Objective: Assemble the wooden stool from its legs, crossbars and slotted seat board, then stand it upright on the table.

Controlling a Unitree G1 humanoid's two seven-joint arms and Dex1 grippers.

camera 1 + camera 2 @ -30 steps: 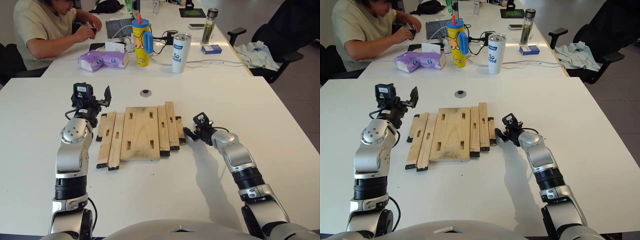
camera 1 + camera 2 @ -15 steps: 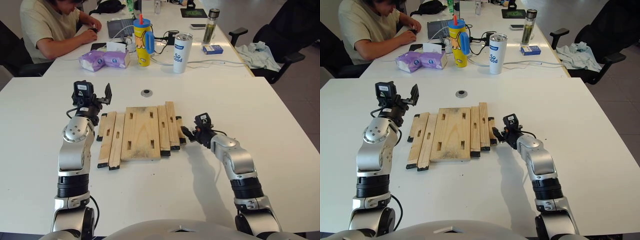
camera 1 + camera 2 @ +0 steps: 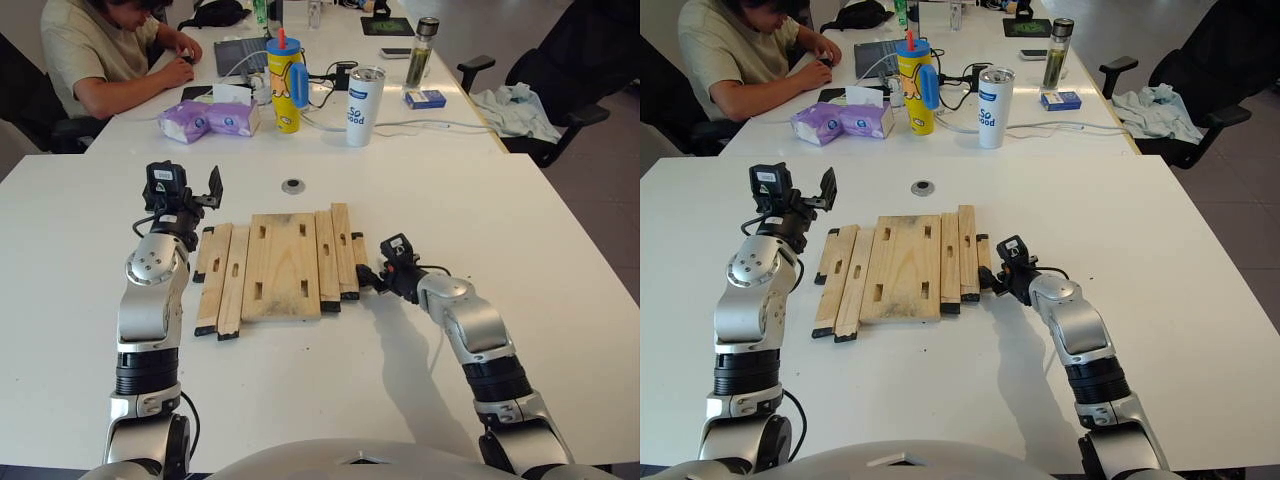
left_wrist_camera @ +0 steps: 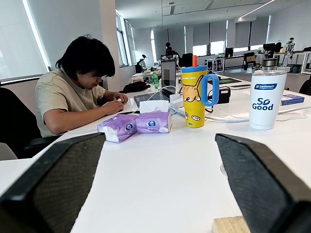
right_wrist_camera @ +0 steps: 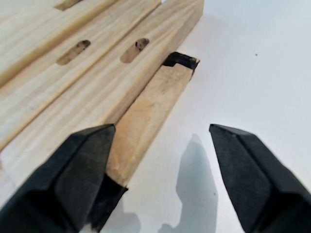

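Note:
The stool parts lie flat side by side on the white table [image 3: 480,200]. The wide slotted seat board [image 3: 282,265] is in the middle, with two slotted legs [image 3: 213,277] to its left. Narrower slats [image 3: 335,252] and a short black-tipped crossbar [image 3: 360,263] lie to its right. My right gripper [image 3: 373,276] is open and low at the crossbar's near end. In the right wrist view one finger [image 5: 87,160] overlaps the crossbar [image 5: 150,111], and the other finger [image 5: 245,167] is over bare table. My left gripper [image 3: 190,190] is open, just beyond the legs' far ends, with nothing between its fingers [image 4: 53,179].
A round cable grommet [image 3: 292,186] sits in the table behind the boards. On the desk beyond stand a white tumbler [image 3: 363,92], a yellow cup [image 3: 284,85], tissue packs [image 3: 207,120] and cables. A person sits there at the far left. Bare table lies in front and to the right.
My right gripper has slid left along the table up to the short crossbar's near end. The left arm has hardly moved, and the head view shifted slightly.

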